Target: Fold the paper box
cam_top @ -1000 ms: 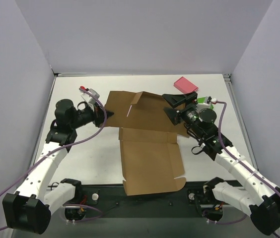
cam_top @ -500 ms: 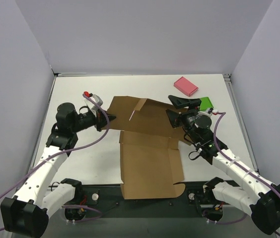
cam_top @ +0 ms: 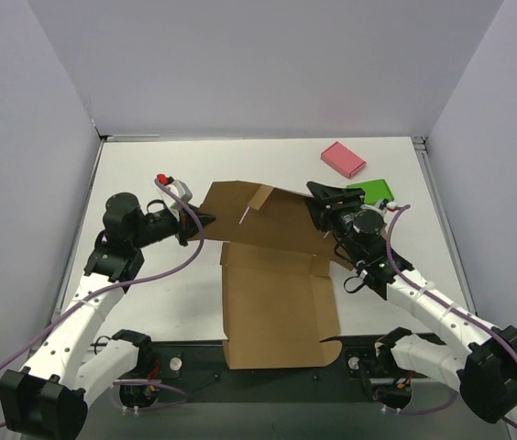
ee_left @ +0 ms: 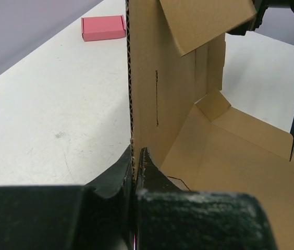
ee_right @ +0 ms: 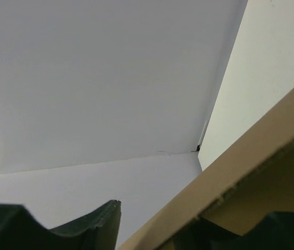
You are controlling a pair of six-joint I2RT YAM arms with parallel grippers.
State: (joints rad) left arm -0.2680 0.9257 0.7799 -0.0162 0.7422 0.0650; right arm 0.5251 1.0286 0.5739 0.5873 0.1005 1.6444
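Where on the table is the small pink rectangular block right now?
In the top external view, the small pink rectangular block lies at the far right of the white table, just beyond the flat green block.

Brown paper box [cam_top: 272, 293], flat base, far panel upright

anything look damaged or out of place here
Nothing stands out. The paper box is half folded, its far panel raised with the left gripper pinching one edge; no tears or crushed flaps show. The pink block and green block lie flat.
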